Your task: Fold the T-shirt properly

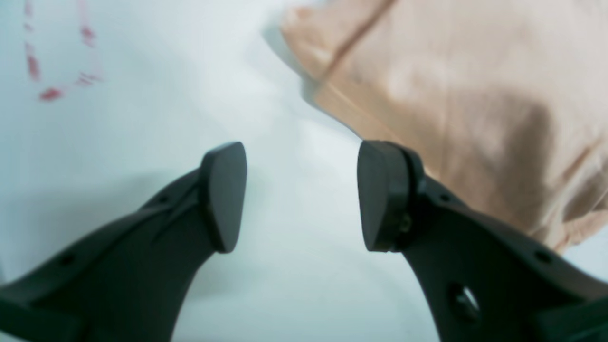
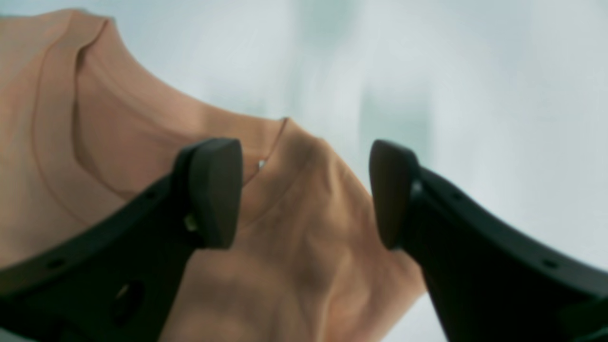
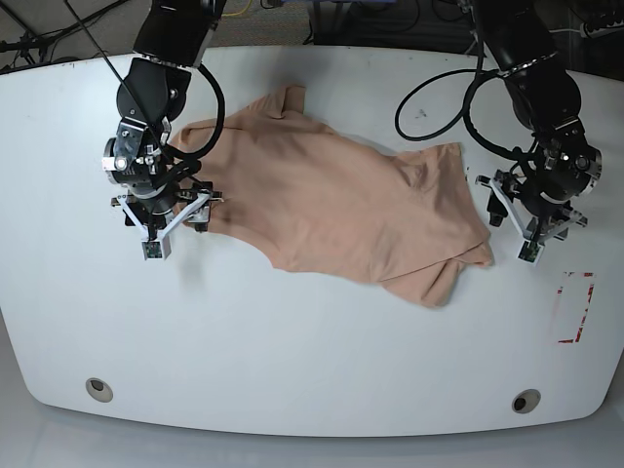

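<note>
— How do the fingers look?
— The left gripper (image 1: 302, 197) has its fingers (image 1: 227, 197) spread wide with nothing between them but a view of the white table (image 1: 142, 266). The right gripper (image 2: 304, 194) is spread wide too; T-shirt cloth shows in the gap, but neither finger is pinching it.

— Is the right one touching the cloth?
— I can't tell. Its fingers cover part of the shirt, and in the base view the arm hides that end.

— And where is the T-shirt (image 3: 331, 195)?
— Lying rumpled across the table between the two arms, its one end under the right gripper, the other just beside the left. Both wrist views cut it off, so neither has the whole outline.

— Anything hard to make out?
— A tiny pale speck by the right gripper's finger, on the cloth; too small to name. The wrist views are soft as well.

— What else is around?
— Red marks (image 3: 575, 307) on the table near the left arm, and two round grey discs (image 3: 98, 389) (image 3: 526, 401) near the front corners. Black cables (image 3: 436, 102) loop off the arms, one hanging over the table behind the shirt.
</note>
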Robot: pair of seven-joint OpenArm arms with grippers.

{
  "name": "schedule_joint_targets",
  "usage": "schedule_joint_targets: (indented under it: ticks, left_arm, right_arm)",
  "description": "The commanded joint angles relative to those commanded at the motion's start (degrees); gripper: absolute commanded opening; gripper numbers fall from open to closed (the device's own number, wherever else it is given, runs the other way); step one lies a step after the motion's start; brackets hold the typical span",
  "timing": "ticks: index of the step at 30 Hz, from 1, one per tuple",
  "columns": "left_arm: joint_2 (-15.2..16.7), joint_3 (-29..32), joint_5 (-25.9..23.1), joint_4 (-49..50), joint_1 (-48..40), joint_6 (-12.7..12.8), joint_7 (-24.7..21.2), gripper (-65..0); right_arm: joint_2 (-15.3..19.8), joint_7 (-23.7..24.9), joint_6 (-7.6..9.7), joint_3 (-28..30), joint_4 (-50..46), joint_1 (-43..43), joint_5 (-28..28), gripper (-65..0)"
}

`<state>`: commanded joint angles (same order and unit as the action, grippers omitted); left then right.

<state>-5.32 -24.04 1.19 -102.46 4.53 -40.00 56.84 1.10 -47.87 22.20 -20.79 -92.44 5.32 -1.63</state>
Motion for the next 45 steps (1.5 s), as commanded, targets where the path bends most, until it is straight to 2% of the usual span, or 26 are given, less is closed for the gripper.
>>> schedule_joint_targets:
  ticks: [7, 11, 25, 27, 31, 32, 33, 34, 35, 36, 43, 45]
  left_arm:
    - [0.0, 0.0, 0.0, 0.09, 0.0, 0.0, 0.0, -30.6]
    - [0.0, -0.09, 0.0, 0.09, -0.09, 0.0, 0.0, -30.6]
    - [0.0, -0.18, 0.0, 0.09, -0.09, 0.0, 0.0, -30.4]
    - [0.0, -0.18, 0.0, 0.18, -0.09, 0.0, -0.09, -30.4]
    - [0.0, -0.18, 0.0, 0.09, -0.18, 0.0, -0.09, -30.4]
    - [0.0, -0.18, 0.0, 0.09, -0.18, 0.0, -0.09, -30.4]
    - [0.0, -0.18, 0.0, 0.18, -0.18, 0.0, -0.09, -30.4]
    - [0.0, -0.18, 0.0, 0.26, -0.18, 0.0, -0.09, -30.4]
    - [0.0, -0.18, 0.0, 0.26, -0.09, 0.0, -0.09, -30.4]
    - [0.0, -0.18, 0.0, 0.26, -0.09, 0.0, -0.09, -30.4]
    - [0.0, -0.18, 0.0, 0.26, -0.09, 0.0, -0.18, -30.4]
    - [0.0, -0.18, 0.0, 0.26, -0.09, 0.0, -0.18, -30.4]
  right_arm:
    - [0.09, 0.18, 0.0, -0.09, 3.16, 1.23, -0.35, -12.4]
    - [0.09, 2.81, 0.0, -0.09, 5.01, 1.23, -0.18, -8.1]
    - [1.67, 8.0, 0.0, -0.18, 12.57, 0.88, -0.35, -8.6]
    - [1.58, 8.0, 0.0, -0.18, 12.4, 0.53, -0.35, -13.6]
    - [1.32, 8.0, 0.0, -0.18, 10.55, -1.05, -0.44, -35.7]
    - [1.23, 8.0, 0.0, -0.09, 10.2, -1.23, -0.44, -38.5]
    - [1.14, 7.74, 0.0, -0.09, 9.32, -1.49, -0.44, -46.5]
    - [0.7, 7.74, 0.0, -0.09, 8.88, -1.67, -0.44, -51.7]
    - [0.53, 7.74, 0.0, -0.09, 8.79, -1.76, -0.44, -53.4]
    - [-0.09, 7.65, 0.0, -0.09, 8.35, -1.85, -0.35, -58.0]
    - [-0.44, 3.96, 0.0, -0.09, 2.73, -3.16, -0.44, -65.0]
    - [-0.44, 2.81, 0.0, 0.0, 0.26, -3.43, -0.44, -65.0]
